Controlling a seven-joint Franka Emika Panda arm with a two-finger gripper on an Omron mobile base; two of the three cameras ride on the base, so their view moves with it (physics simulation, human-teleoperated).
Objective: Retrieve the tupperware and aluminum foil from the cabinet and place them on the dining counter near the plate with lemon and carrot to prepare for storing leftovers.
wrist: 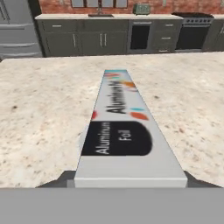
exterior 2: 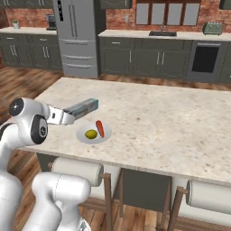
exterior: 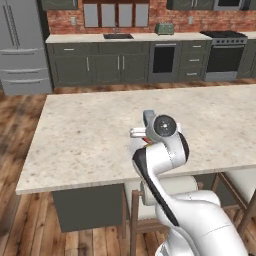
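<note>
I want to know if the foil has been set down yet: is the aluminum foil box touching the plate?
Apart. In the right base view the aluminum foil box is held in the hand above the counter, behind the plate, with bare counter visible between them.

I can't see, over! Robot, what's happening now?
Gripper shut on aluminum foil box. Box above counter, beside plate with lemon, carrot. Nothing blocking.

Counter (exterior 2: 171, 122) w/ plate (exterior 2: 93, 134)

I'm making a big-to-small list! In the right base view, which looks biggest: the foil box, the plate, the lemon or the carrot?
1. Foil box, though it is held nearer the camera, so that is unsure against the plate.
2. Plate.
3. Carrot and lemon look about alike.
</note>
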